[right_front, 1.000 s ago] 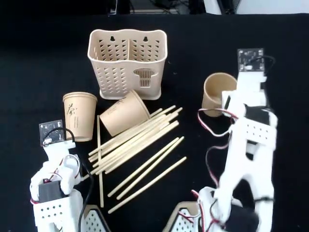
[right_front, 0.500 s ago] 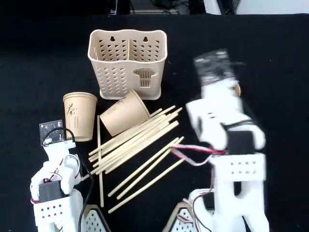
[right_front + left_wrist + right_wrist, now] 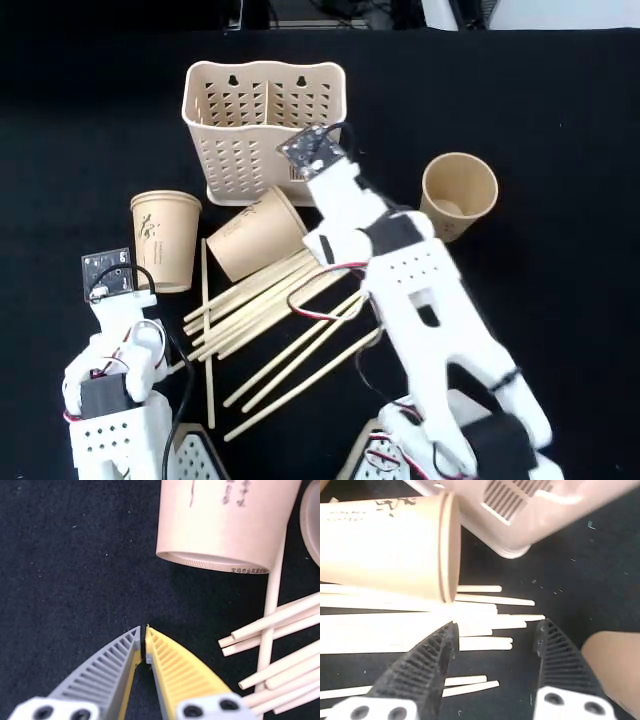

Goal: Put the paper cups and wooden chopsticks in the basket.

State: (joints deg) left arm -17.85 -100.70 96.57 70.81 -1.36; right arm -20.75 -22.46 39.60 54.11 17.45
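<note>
My right gripper (image 3: 496, 627) hangs spread wide over the chopsticks (image 3: 490, 600) on the table, beside the tipped cup (image 3: 385, 550), in front of the basket (image 3: 230, 130). I'd move left onto the tipped cup and grip it. My left gripper (image 3: 144, 630) sits closed, empty.

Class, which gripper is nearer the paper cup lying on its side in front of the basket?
Right. The right gripper hangs open over the chopsticks, beside the rim of the tipped cup; the left gripper sits shut farther off, near the other cup.
</note>
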